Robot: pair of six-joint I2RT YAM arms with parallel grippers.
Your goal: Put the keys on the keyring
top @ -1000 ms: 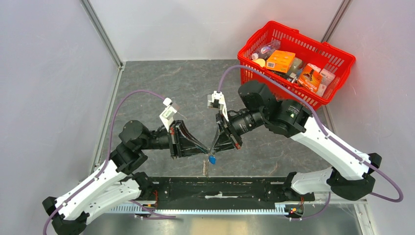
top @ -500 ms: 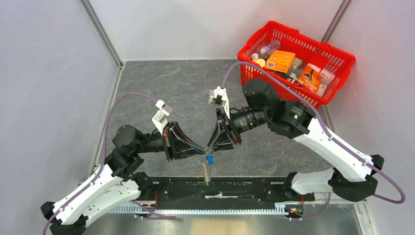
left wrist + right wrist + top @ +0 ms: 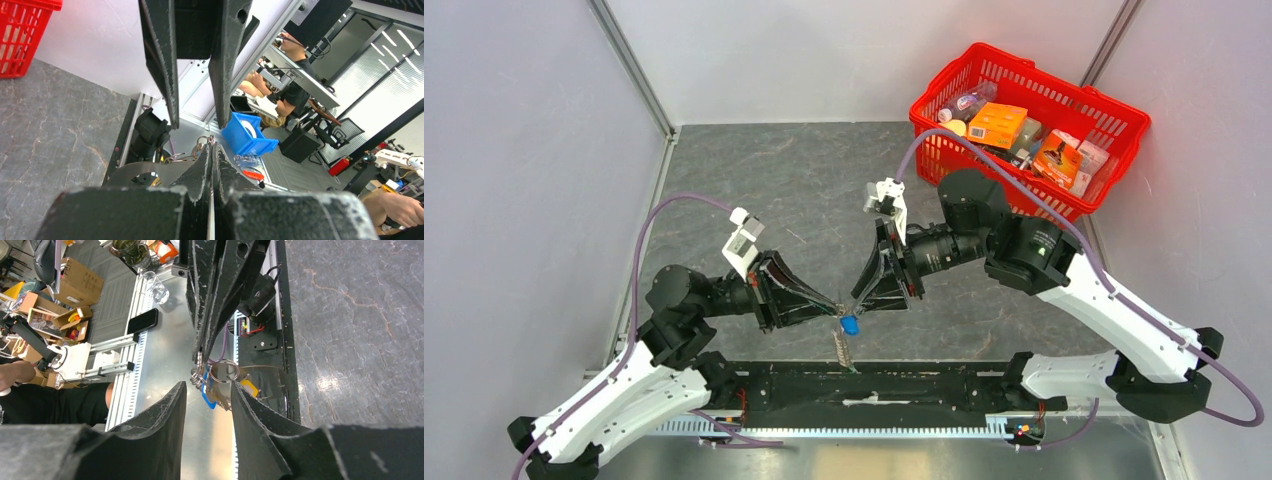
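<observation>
Close to the black rail (image 3: 874,385) at the near edge, the strap of the keyring (image 3: 842,350) trails from the spot where the two arms meet. Its long axis runs from that pinch back toward the arm bases. Top view cannot say whether its end touches anything. Just above it sits the blue key (image 3: 851,324), directly under both sets of tips and nearer the right side. Left jaws: clenched flat on the metal end of the keyring, with no gap between the pads in the left wrist view and a sliver of wire showing at their tips. Right jaws: released, both fingers well apart, nothing pinched, pointed tip-to-tip at the left ones. Right wrist view gives what the top view hides: the small ring (image 3: 223,373) shows almost face-on as an open circle just beyond the right tips, toward the right-hand finger. Blue plastic sits just beside it, in line with the gap, and a yellow tag (image 3: 248,388) lies behind. Cannot tell whether the blue key is already threaded or only hanging alongside. Judgement: the coming move turns on that small offset, with the key straight ahead of the open right jaws and the ring a touch to one side. Farther out is bare grey counter (image 3: 774,180). Farthest, at the right corner, is a red basket (image 3: 1064,84) of boxes, well apart from the work.
</observation>
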